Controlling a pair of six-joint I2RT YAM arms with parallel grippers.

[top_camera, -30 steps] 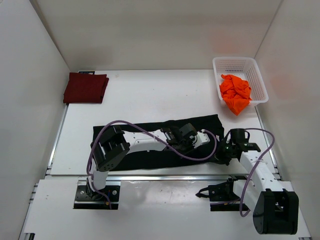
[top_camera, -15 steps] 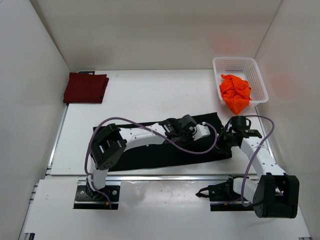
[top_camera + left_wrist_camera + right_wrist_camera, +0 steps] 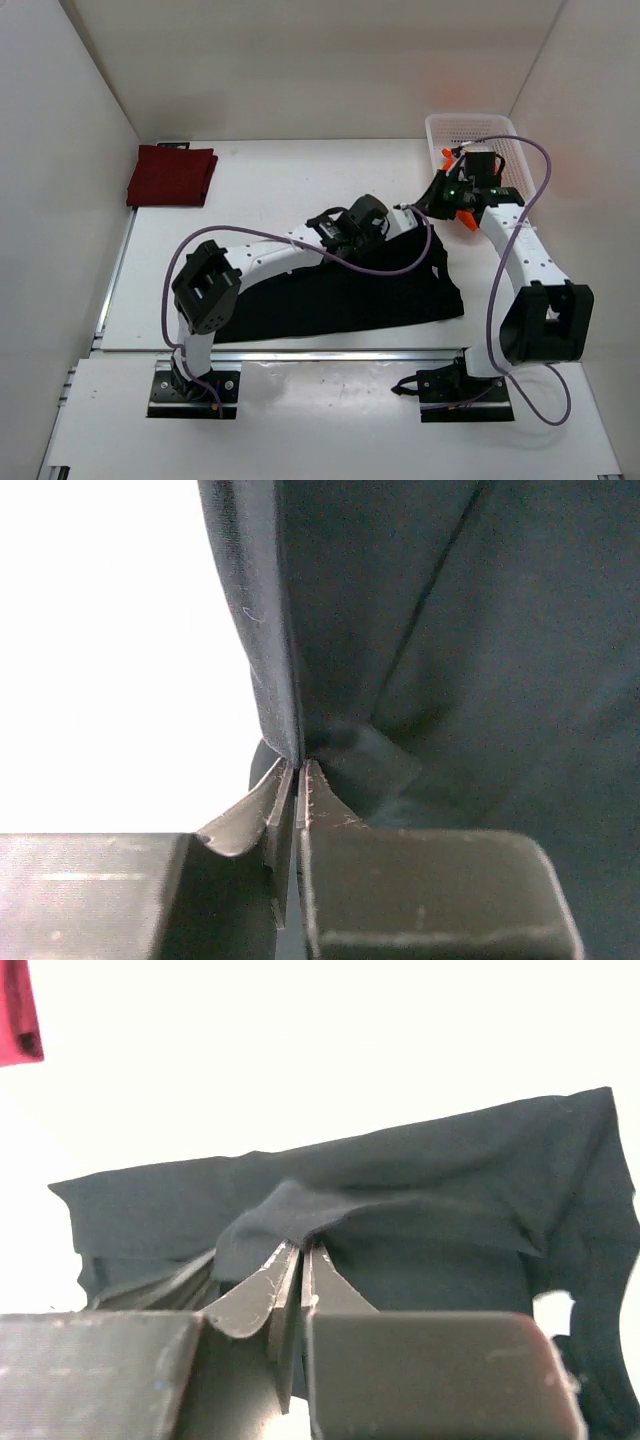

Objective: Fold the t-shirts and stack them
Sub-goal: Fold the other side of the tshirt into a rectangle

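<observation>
- The left tool (image 3: pixel 298 770) is clenched on a fold of the black t-shirt (image 3: pixel 340 295).
- The right tool (image 3: pixel 301 1250) pinches its edge; the cloth drapes beneath both onto the counter (image 3: pixel 280 190).

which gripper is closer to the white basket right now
Right. The right gripper is just off the basket's near-left side, shut on the black shirt. The left gripper is farther left along the shirt's far edge, also shut on it.

It looks like a robot lab bench to me: bare white walls (image 3: pixel 300 70) boxing a white table (image 3: pixel 290 190), two arms (image 3: pixel 270 265) bolted on.
</observation>
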